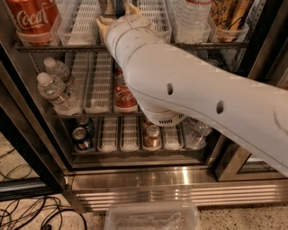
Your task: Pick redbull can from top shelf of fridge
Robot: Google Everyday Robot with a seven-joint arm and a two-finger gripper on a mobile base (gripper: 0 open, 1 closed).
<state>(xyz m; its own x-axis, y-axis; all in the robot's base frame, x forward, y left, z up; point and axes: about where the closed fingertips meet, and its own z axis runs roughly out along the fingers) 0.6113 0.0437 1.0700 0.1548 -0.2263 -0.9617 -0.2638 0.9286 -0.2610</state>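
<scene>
The fridge (157,179) stands open in front of me, with a stainless-steel base. My white arm reaches up from the right to the top shelf (54,46), a wire rack with white slotted lane trays. My gripper (116,12) is at the frame's top edge, in the middle lane of that shelf. Just behind it shows a bit of the redbull can (112,4), silver with a blue panel. The arm and the frame edge hide most of the can.
A red Coca-Cola can (33,18) stands top left and a clear bottle (191,18) top right. Water bottles (56,90) and a cola can (122,94) are on the middle shelf, short dark-blue cans (83,134) below. A plastic tub (153,218) and cables (27,211) lie on the floor.
</scene>
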